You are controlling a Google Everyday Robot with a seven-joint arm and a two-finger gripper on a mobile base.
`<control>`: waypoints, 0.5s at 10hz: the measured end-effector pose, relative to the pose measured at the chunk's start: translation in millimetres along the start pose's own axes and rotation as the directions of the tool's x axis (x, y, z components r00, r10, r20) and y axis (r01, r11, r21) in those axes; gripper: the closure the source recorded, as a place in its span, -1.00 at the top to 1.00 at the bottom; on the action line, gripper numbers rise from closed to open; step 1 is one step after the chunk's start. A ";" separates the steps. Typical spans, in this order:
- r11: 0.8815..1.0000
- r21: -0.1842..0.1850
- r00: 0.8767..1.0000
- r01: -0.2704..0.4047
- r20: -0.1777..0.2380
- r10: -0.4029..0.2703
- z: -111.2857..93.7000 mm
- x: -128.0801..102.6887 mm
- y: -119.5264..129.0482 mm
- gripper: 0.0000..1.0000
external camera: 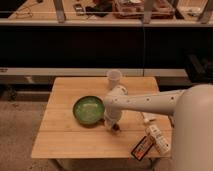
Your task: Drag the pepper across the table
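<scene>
The pepper [116,128] shows as a small dark red shape on the light-wood table [65,136], just right of the green bowl. My gripper [114,125] points down onto it from the white arm that reaches in from the right, and it is shut on the pepper at the tabletop. The wrist hides most of the pepper.
A green bowl [88,110] sits left of the gripper, almost touching the wrist. A white cup [114,78] stands near the far edge. A dark packet with orange print [141,147] and a white oblong packet [157,138] lie at the front right corner. Dark shelving runs behind.
</scene>
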 end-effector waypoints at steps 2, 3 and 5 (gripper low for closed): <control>1.000 0.010 1.000 0.028 -0.009 -0.028 0.9 7.2 -7.6 -0.47; 0.999 0.013 0.999 0.041 -0.014 -0.041 1.0 10.6 -10.6 -0.47; 0.997 0.016 0.997 0.073 -0.028 -0.072 0.0 19.2 -18.2 -0.47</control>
